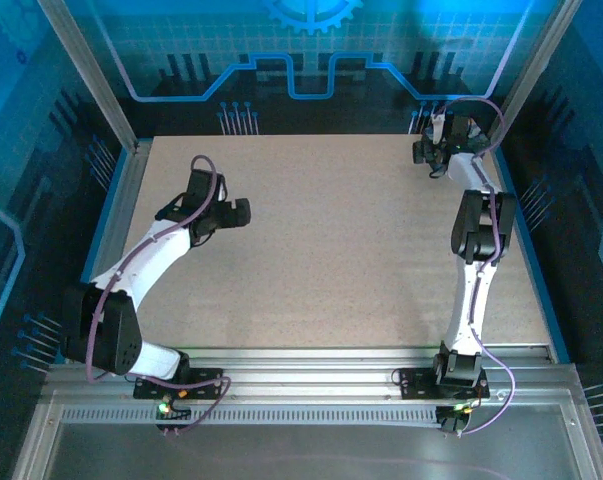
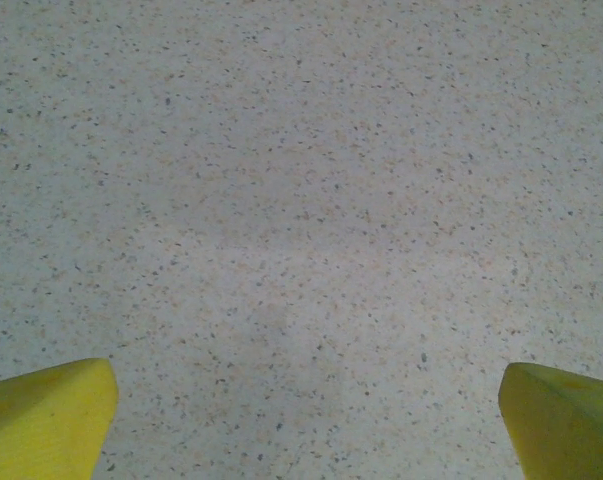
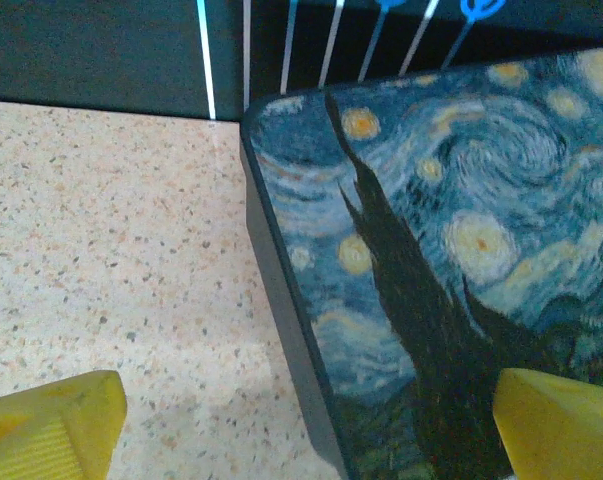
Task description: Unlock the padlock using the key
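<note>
Left jaws spread wide over speckled counter [image 2: 301, 200]. Right jaws spread too, with the edge of a blue swirl-painted box [image 3: 451, 230] between them; its contents are hidden.

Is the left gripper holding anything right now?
No, the left gripper is open, with bare speckled table between its yellow fingers.

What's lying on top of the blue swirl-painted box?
Nothing on the visible part of the box lid. A finger of the right gripper covers one patch, and the rest runs out of frame.
</note>
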